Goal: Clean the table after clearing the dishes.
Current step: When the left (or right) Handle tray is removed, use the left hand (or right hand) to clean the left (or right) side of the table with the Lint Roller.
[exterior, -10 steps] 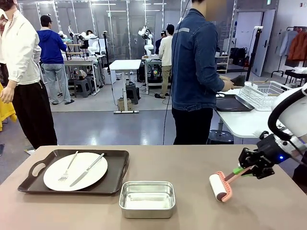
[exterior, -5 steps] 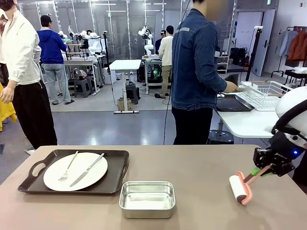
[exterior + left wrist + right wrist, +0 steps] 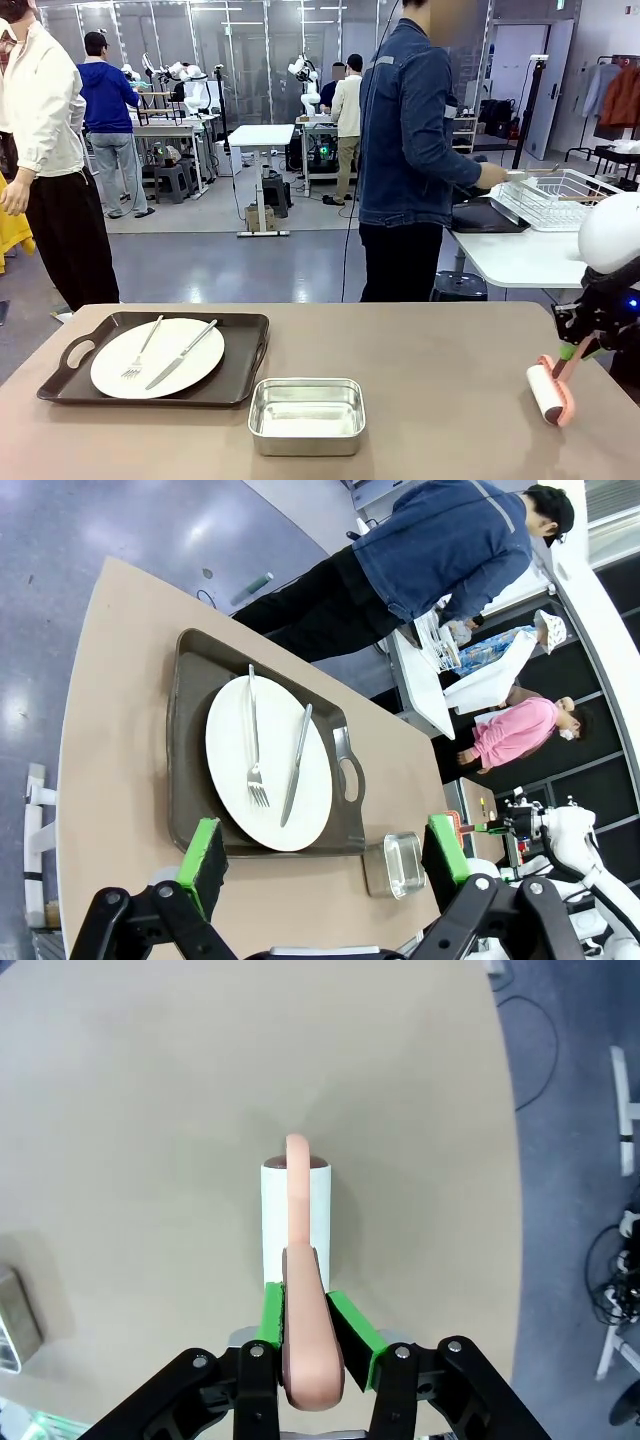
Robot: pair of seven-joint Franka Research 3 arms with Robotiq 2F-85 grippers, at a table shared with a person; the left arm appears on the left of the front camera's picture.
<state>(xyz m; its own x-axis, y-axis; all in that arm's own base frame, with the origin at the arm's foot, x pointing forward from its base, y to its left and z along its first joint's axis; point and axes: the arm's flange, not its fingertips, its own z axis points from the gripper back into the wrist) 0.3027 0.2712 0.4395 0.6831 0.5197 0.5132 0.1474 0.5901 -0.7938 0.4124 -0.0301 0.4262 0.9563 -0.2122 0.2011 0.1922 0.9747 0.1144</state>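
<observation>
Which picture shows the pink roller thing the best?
The right wrist view: the roller is close up, its pink handle clamped by the right gripper, its white roll on the table. The front view shows it small, near the table's right edge. In the left wrist view it is tiny and partly hidden.

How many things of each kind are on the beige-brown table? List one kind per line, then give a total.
Dark rectangular handled tray: 1
Round white dinner plate: 1
Silver fork: 1
Silver knife: 1
Small rectangular steel pan: 1
White lint roller with pink handle: 1
Total: 6
</observation>
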